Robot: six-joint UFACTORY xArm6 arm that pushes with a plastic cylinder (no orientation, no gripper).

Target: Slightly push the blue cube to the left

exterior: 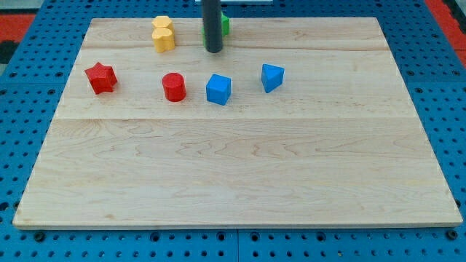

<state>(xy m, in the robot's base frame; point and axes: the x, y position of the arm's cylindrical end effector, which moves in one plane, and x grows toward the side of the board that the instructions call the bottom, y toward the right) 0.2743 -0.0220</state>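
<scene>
The blue cube [218, 89] sits on the wooden board [240, 167] in the upper middle. My tip [213, 50] is the lower end of the dark rod, above the cube in the view and apart from it. A red cylinder [174, 86] stands just to the cube's left. A blue wedge-shaped block [271, 76] lies to the cube's right.
A red star [100, 78] lies at the view's left. A yellow block [164, 33] sits near the board's top edge, left of the rod. A green block [225, 24] is mostly hidden behind the rod. A blue pegboard [29, 80] surrounds the board.
</scene>
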